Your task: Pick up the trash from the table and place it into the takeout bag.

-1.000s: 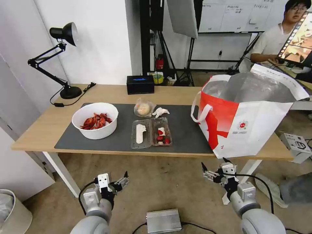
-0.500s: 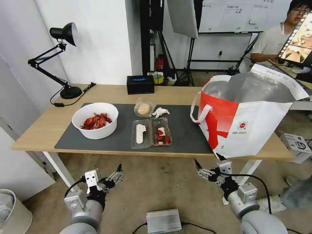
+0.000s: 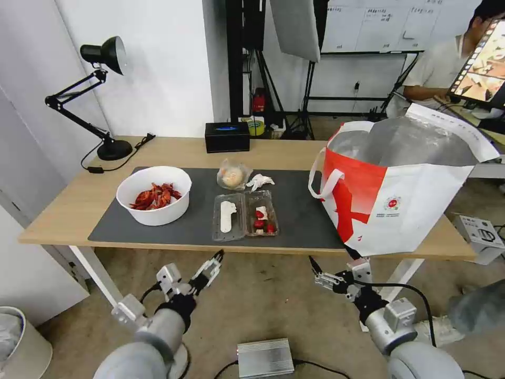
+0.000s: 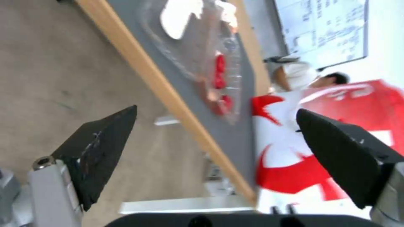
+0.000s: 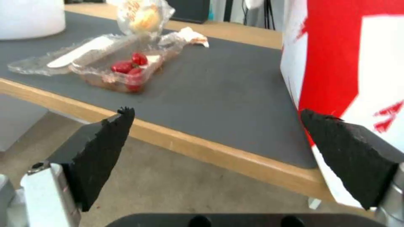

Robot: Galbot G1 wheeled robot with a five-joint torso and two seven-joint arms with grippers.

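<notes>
Trash lies on the desk [image 3: 68, 210]: bowl of crayfish shells [image 3: 154, 195], hinged tray [image 3: 244, 215], bagged bun [image 3: 233, 175] and tissue [image 3: 260, 181], all beside the takeout bag [image 3: 400, 189]. My left gripper [image 3: 210, 266] and right gripper [image 3: 331, 268] hang in front of the desk edge, both released and empty.

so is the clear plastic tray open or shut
Open. The clear plastic tray lies with both halves spread flat side by side on the dark mat, a white utensil in one half, red scraps in the other.
</notes>
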